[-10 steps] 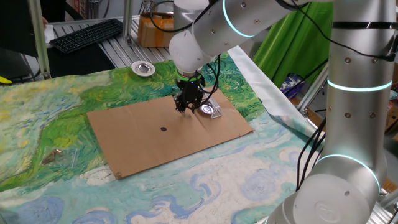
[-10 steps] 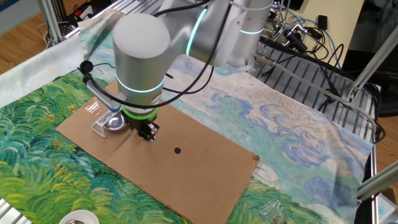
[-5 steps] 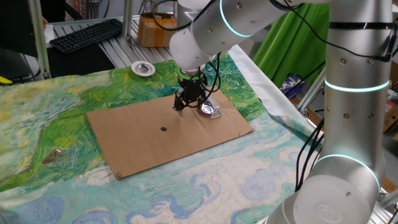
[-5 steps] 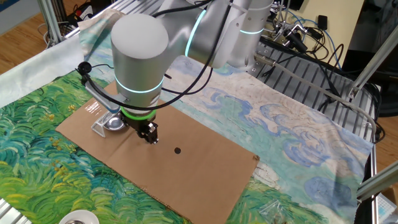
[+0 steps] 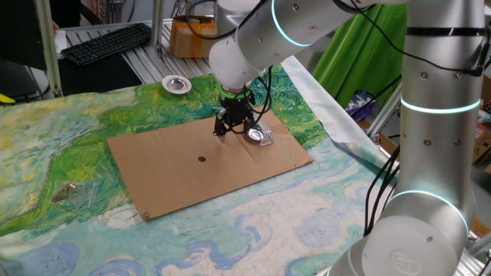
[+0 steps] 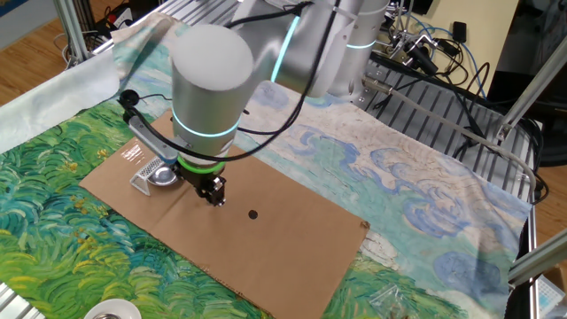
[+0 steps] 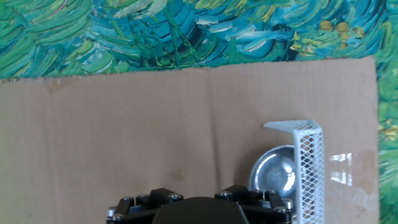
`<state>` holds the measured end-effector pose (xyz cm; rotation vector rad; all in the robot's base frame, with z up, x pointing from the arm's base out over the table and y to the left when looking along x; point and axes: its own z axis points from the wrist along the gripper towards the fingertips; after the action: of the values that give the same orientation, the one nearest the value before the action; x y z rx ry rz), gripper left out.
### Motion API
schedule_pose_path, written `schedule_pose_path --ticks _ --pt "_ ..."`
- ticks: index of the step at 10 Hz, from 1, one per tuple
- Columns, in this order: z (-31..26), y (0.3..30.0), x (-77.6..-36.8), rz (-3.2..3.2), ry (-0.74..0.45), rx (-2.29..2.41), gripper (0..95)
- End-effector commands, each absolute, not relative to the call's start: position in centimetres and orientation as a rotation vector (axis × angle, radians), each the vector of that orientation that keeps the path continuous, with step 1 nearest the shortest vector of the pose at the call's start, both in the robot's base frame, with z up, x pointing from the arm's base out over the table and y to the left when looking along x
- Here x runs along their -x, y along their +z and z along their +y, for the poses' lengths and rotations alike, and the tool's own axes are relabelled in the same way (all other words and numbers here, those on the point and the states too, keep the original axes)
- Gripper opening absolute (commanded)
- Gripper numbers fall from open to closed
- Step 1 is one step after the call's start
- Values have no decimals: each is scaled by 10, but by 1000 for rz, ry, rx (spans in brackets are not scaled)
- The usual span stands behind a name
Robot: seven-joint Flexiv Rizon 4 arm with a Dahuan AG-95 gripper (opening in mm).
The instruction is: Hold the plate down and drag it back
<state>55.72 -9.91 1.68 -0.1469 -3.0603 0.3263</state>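
The plate [image 5: 254, 135] is a small shiny silver dish near the far right corner of the brown cardboard sheet [image 5: 176, 180]. A pale white wedge piece [image 5: 266, 139] touches its side. In the other fixed view the plate [image 6: 163, 175] lies just left of my gripper [image 6: 213, 192]. My gripper [image 5: 229, 128] hovers low over the cardboard beside the plate, not touching it, and its fingers look wide open and empty. In the hand view the plate [image 7: 275, 177] sits at the lower right against the meshed wedge [image 7: 309, 163]; my fingertips are out of sight there.
A second silver dish with a paler rim [image 5: 176, 84] sits on the painted cloth beyond the cardboard. A black dot [image 5: 202, 159] marks the cardboard's middle. A keyboard [image 5: 107, 42] lies at the back left. A white bowl [image 6: 113, 310] shows at the bottom edge.
My gripper has shifted a little over the cardboard and the wrist has turned slightly. The plate and wedge have not moved.
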Motion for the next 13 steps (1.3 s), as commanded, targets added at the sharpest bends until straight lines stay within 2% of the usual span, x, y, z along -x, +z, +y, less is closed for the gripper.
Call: schedule_pose_path --ticks 1,2,8,11,13 --pt "-99 18 -557 -3058 317 144 760" --pt "-99 18 -557 -3058 312 132 570" --pt "-101 18 -559 -3063 267 86 570" --pt "-101 18 -559 -3060 263 53 0" --pt "-101 18 -559 -3059 264 51 0"
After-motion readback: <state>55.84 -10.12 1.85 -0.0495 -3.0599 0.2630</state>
